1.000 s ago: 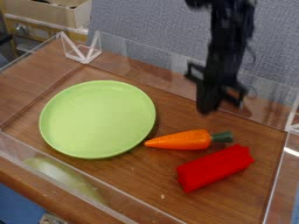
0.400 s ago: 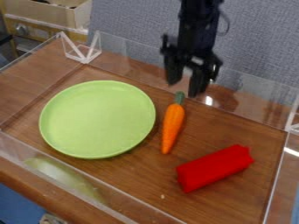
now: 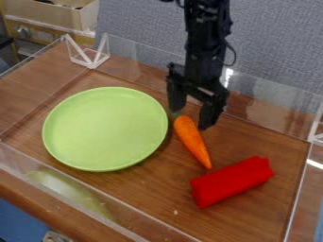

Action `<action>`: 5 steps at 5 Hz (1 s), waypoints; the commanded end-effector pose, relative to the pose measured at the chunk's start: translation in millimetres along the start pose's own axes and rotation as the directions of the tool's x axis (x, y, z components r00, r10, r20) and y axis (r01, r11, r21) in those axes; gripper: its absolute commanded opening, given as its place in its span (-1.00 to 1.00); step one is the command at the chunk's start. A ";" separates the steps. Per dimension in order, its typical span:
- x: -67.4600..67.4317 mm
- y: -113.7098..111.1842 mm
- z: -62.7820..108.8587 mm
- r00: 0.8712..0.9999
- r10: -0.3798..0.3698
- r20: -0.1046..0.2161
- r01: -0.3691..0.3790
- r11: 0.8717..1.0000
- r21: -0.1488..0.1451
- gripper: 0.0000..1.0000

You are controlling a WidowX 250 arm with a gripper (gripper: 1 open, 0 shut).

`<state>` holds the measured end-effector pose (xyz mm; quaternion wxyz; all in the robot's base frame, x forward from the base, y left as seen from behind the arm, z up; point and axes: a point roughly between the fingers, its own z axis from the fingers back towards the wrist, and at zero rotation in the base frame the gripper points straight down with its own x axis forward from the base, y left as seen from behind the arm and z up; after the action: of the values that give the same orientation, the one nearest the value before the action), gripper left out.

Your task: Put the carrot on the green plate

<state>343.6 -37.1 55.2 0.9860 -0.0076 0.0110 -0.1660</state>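
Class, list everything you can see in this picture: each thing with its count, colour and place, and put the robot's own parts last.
plate: one, lime green, left on the table, nothing on it.
carrot: one, orange, lying just right of the plate, under the tool.
block: one, red, front right, beyond the carrot's tip.
table: one, brown wood, under everything.
walls: clear plastic, around the table's edge.
box: one, tan, far back left.
arm: one, black, coming down from the top.
tool: one, black, open, over the carrot's top end.

I have one camera only, raised at the desk's (image 3: 76, 80) front, looking down obliquely across it, fairly near, toward the back wall.
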 end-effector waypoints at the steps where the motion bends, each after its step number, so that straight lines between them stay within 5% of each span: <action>1: 1.8 9.9 10.7 0.998 0.041 0.040 -0.041 0.999 0.007 -1.00; 3: -8.0 12.2 14.9 0.993 0.097 0.072 -0.097 0.995 -0.001 -1.00; 5: -31.8 44.1 73.0 0.958 0.225 0.179 -0.227 0.974 -0.012 -1.00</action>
<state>325.7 16.2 108.6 0.9977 -0.0209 -0.0468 -0.0446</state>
